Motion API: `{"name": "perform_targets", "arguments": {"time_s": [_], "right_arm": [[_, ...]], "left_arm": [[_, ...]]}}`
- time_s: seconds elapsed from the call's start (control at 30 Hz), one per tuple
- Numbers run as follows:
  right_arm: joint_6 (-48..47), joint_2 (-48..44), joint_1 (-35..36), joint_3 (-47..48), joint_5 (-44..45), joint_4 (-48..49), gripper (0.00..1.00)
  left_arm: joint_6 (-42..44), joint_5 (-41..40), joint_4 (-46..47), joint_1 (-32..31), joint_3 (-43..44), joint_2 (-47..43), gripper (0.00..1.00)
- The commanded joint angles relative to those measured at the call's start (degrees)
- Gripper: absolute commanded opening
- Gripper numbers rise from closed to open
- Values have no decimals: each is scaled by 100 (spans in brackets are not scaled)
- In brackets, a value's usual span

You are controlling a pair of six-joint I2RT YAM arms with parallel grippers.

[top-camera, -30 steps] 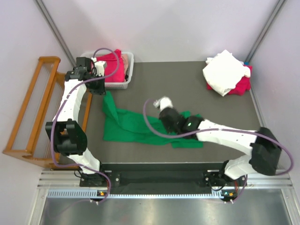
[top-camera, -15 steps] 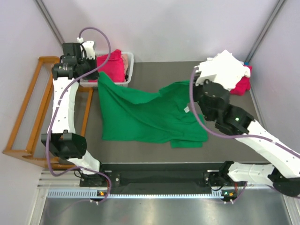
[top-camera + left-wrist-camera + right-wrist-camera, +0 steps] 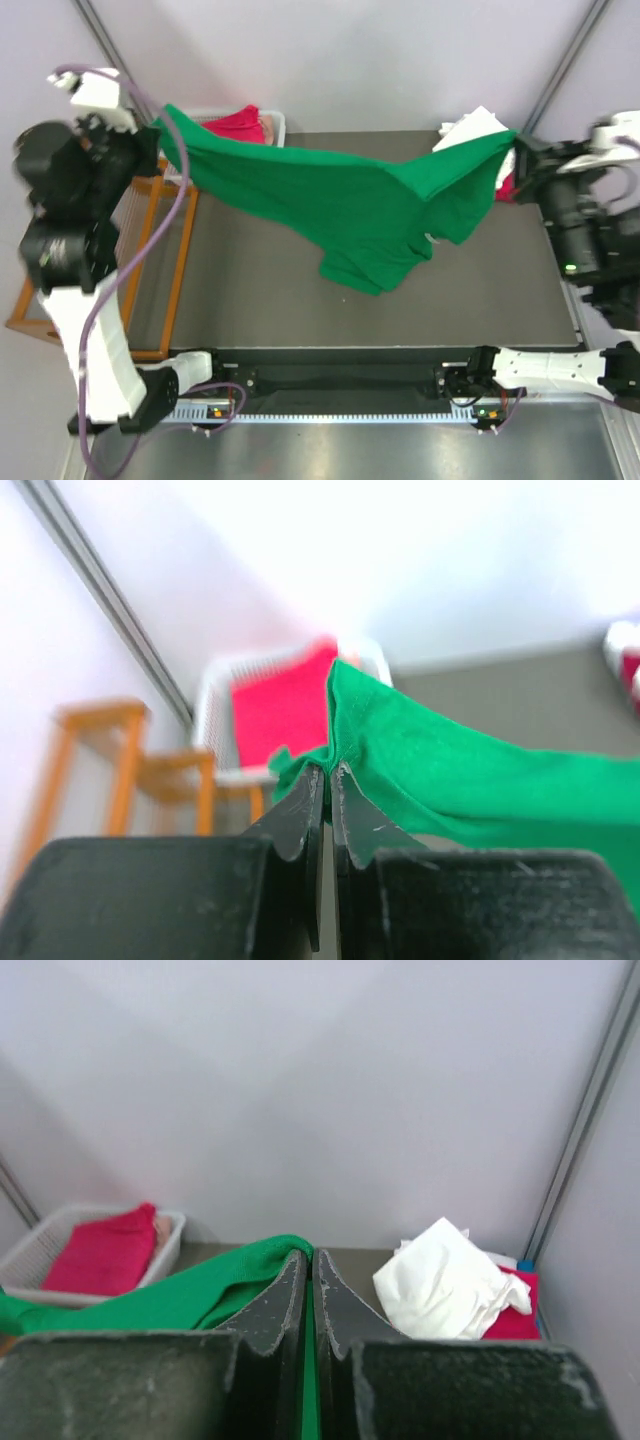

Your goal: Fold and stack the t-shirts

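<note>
I hold the green t-shirt (image 3: 350, 200) strung in the air above the worktop (image 3: 260, 300), its middle sagging low. My left pincer (image 3: 328, 770) is pressed together on one edge of the cloth, up by the white basket (image 3: 210, 695). My right pincer (image 3: 310, 1258) nips the opposite edge near the far right corner. There the white t-shirt (image 3: 445, 1285) lies crumpled on a red t-shirt (image 3: 515, 1315). A crimson t-shirt (image 3: 238, 125) sits in the basket.
</note>
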Motion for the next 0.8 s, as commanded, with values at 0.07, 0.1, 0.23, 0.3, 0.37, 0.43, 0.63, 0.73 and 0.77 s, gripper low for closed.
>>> {"name": "perform_targets", "arguments": {"time_s": [0.07,0.1,0.23,0.3,0.37,0.43,0.63,0.73,0.77], "right_arm": [[-735,168,228,1431,278,180,0],[-797,230,228,1598,261,207,0],[-1209,476,228,1538,322,531,0],[-1350,468,236,1337,348,890,0],[-1789,424,228,1100,453,1373,0],[-2253,424,228,748,506,1945,0],[-2494,521,193,422,647,2325,0],[-2389,555,-44,360,630,2299,0],[-2336,590,-114,395,629,2081,0]], "left_arm": [[256,-167,-40,2,845,-182,0],[282,-211,-101,2,802,-155,0],[370,-282,-15,-6,189,-155,0],[361,-256,134,2,-32,-164,0],[326,-229,232,2,-174,-59,0],[274,-168,258,2,-209,73,0],[203,-53,241,2,-17,600,0],[177,-62,162,2,334,785,0],[168,-36,14,2,484,890,0]]}}
